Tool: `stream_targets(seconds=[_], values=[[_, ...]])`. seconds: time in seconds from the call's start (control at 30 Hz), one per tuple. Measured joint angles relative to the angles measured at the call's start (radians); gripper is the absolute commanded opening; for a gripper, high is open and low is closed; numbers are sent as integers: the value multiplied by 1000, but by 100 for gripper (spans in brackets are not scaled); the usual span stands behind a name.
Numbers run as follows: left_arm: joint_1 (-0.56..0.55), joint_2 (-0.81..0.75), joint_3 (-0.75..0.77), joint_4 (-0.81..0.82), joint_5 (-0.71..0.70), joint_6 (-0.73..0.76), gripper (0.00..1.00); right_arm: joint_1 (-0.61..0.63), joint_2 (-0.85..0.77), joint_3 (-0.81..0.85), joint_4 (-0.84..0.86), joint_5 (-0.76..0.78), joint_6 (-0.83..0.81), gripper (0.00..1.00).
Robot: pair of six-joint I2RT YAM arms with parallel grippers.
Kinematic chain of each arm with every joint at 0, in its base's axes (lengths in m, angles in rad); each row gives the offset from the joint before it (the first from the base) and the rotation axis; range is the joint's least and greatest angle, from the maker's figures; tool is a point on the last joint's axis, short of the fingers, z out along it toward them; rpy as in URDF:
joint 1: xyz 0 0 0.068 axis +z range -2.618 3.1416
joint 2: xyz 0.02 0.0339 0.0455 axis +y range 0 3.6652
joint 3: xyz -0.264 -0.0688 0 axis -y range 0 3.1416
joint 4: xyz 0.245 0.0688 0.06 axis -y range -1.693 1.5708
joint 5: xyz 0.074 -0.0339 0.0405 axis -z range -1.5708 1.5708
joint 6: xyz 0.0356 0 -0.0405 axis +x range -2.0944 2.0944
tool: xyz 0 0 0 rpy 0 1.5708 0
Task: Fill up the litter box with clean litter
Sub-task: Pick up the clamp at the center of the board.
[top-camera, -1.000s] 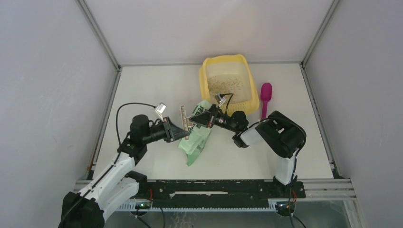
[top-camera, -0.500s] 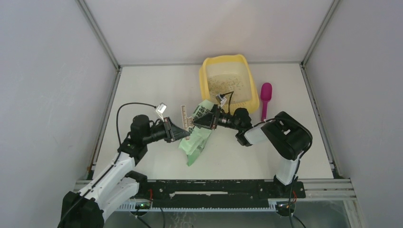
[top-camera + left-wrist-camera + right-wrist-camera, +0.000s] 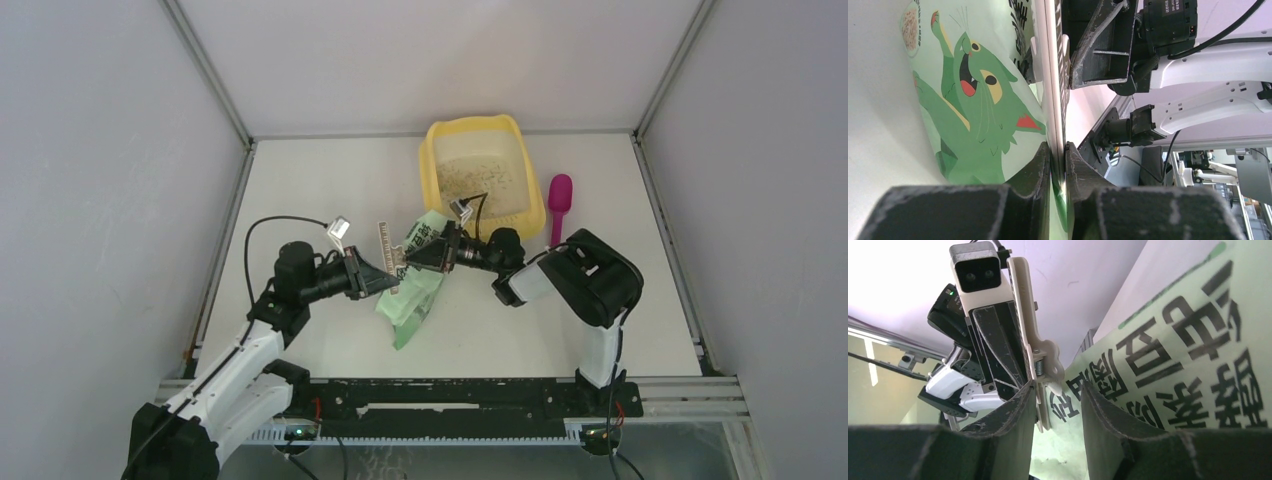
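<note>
At the left of the desk (image 3: 320,180), the left arm reached in toward the centre. The left fingers (image 3: 1035,167) were closed to a thin slit and were clamped on the edge of a cream bag clip (image 3: 1055,100). The clip ran along the top edge of a green bag (image 3: 973,100) printed with a cartoon cat. The bag was held up by its clipped top edge between the two arms, its lower end toward the near edge.

The right arm was folded back toward the centre. The right fingers (image 3: 1010,415) stood a narrow gap apart and straddled the same clip from the opposite side. One finger lay against the clip, and the printed face of the bag showed in the gap beside the other. It could not be determined whether these fingers were pressing on the clip.

The litter box (image 3: 432,180) stood on the far part of the desk, right of centre, beyond the right fingers and apart from the bag. The clean litter (image 3: 478,178) lay as a thin speckled layer over the floor of the box. A magenta scoop (image 3: 558,205) lay on the desk just beside the right wall of the box. Contact between scoop and box could not be confirmed.
</note>
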Motion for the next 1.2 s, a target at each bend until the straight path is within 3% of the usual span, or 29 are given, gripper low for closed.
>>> stream_targets(seconds=[0.93,1.2], values=[[-24,6,0,21,15,0,6,22,41,73,71,-47,40,48],[-31,7,0,27,30,0,6,32,41,90,82,-57,38,32]])
